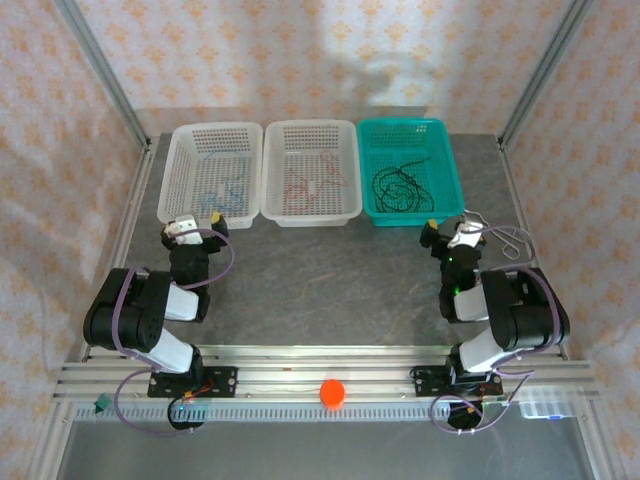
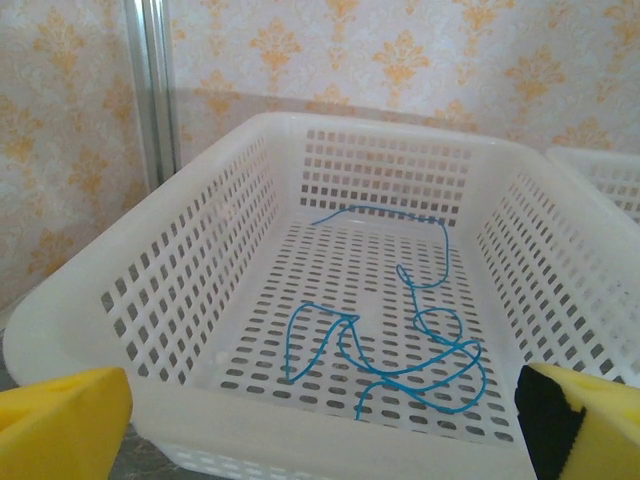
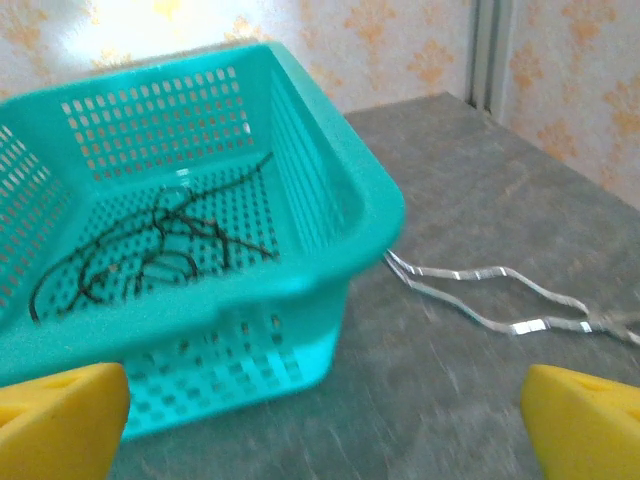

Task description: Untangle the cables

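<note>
3 baskets stood side by side along the far part of the grey tabletop (image 1: 320, 285), their long sides touching or nearly so. The left white basket (image 1: 212, 127) held the blue cables (image 1: 222, 188), a loose strand looping over its perforated floor, more bunched toward the near right of the basket in the left wrist view (image 2: 420, 350). The middle white basket (image 1: 310, 124) held the red cables (image 1: 318, 182), spread thinly across its floor. The right basket, teal (image 1: 400, 122), held the black cables (image 1: 400, 185) in a loose coil with 1 strand trailing toward the far right corner (image 3: 150, 250).

The left hand (image 1: 195, 221) hung just near of the left white basket's near edge, facing it. It was released: its yellow fingertips (image 2: 60, 425) sat far apart at the 2 lower corners of the left wrist view, with nothing between them but the basket's near wall (image 2: 330, 440).

The right hand (image 1: 447, 229) hovered near the near right corner of the teal basket (image 3: 340, 210). It too was spread wide and grasped nothing, its yellow fingertips (image 3: 580, 425) at the 2 lower corners of the right wrist view, which was slightly blurred.

A silver-white cable lay looped on the tabletop to the right of the teal basket, one end of the loop just beside its near right corner (image 3: 500, 300). An orange round object (image 1: 332, 392) rested on the near rail between the 2 arm bases.
</note>
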Motion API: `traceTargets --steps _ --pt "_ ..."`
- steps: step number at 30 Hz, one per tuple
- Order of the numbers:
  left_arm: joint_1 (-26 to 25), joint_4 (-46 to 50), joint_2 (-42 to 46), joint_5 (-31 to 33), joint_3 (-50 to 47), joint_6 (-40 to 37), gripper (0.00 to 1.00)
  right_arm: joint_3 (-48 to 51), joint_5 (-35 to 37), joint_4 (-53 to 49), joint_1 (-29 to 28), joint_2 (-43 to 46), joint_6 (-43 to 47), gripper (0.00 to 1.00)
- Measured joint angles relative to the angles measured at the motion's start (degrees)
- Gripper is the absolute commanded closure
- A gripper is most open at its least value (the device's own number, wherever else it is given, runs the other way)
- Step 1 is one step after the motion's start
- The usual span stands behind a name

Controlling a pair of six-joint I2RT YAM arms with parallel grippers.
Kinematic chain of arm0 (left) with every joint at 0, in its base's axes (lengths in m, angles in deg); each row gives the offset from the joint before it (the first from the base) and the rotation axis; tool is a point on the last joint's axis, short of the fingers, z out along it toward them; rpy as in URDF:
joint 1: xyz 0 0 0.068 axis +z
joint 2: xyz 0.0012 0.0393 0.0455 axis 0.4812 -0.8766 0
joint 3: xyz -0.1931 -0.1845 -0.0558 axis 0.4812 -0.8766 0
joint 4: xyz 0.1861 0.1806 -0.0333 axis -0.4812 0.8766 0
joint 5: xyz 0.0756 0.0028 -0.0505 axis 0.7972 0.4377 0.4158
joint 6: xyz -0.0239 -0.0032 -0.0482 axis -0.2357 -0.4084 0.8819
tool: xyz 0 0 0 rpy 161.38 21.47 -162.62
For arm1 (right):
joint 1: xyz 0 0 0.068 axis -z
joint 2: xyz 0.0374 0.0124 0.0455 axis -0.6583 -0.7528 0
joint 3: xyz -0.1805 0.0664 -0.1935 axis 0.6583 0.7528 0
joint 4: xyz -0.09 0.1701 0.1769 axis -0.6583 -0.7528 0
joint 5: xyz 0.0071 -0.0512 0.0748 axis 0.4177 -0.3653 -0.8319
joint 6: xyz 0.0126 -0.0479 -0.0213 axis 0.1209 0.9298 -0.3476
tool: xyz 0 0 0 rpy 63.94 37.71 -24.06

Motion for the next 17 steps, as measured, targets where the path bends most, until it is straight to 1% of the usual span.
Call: traceTargets --steps 3,17 --pt "0.00 0.11 0.00 0.20 -0.02 0.00 0.00 -1.46 -0.50 -0.24 0.11 0.04 0.00 0.00" --pt "-0.04 2.23 0.00 -1.84 0.46 -0.76 0.00 -1.49 -1.07 -0.87 0.26 0.04 0.00 0.00"
